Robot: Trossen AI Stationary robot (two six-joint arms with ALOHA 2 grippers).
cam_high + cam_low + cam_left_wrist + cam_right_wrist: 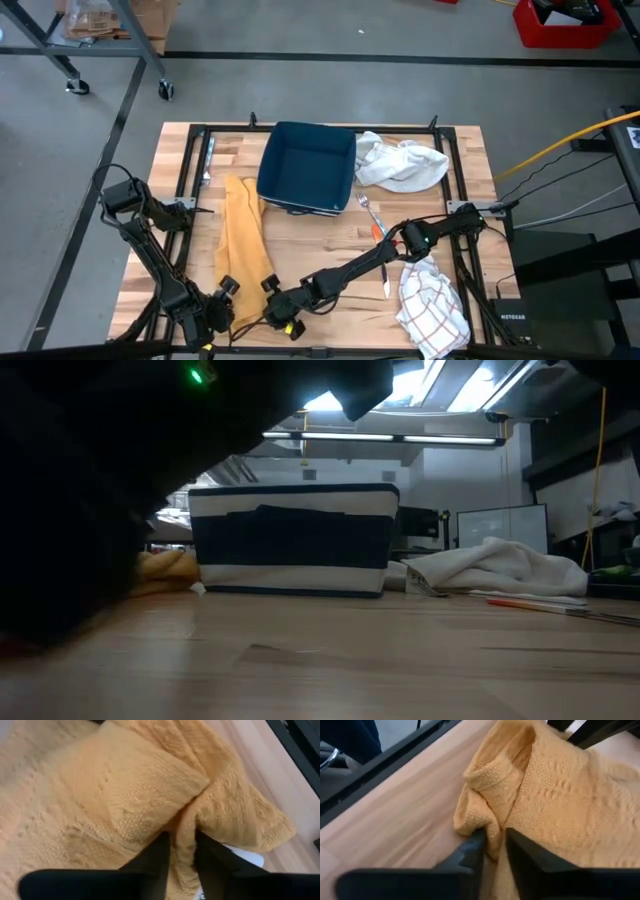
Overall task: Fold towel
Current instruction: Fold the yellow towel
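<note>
The yellow towel (245,235) lies on the wooden table (330,250) as a long strip running from the far side to the near edge, left of centre. My left gripper (225,300) is at its near left corner and my right gripper (272,295) at its near right corner. Each is shut on a raised fold of the cloth, as the left wrist view (182,840) and the right wrist view (495,837) show. In the low view a dark arm hides most of the towel (165,570). My left gripper pinches a raised ridge of the towel (184,827) between its two fingers, near the near left corner, coming steeply from above. The cloth is bunched up between the fingers; around them it lies on the table. My right gripper pinches a bunched fold at the towel's near right edge (492,827) between its two fingers, slanting down from the table's right. Several layers are gathered there. The cloth beside the fingers rests on the wood.
A blue bin (305,168) stands just to the right of the towel's far end. A white cloth (400,163) lies to the bin's right, a checked cloth (432,310) lies at the near right, and cutlery (375,225) lies between them. A black frame (190,180) borders the table.
</note>
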